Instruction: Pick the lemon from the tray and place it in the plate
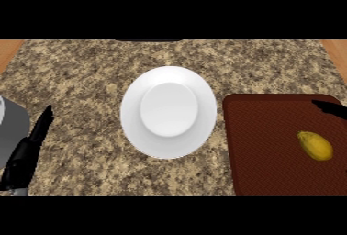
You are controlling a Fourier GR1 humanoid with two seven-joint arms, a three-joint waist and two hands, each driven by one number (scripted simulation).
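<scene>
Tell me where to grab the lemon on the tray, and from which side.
Take the lemon across its plump middle, probably from above with the right hand, which shows nearest. It lies on its side on the tray and tapers toward both ends, so the ends offer less to hold.

Tray runs off the bottom, so its near side doesn't show. Only a black sliver of the right hand pokes in over the tray's top corner, no way to read its pose. Left hand is clipped bottom-left. The dark strip at the top is too cut off to name.
</scene>
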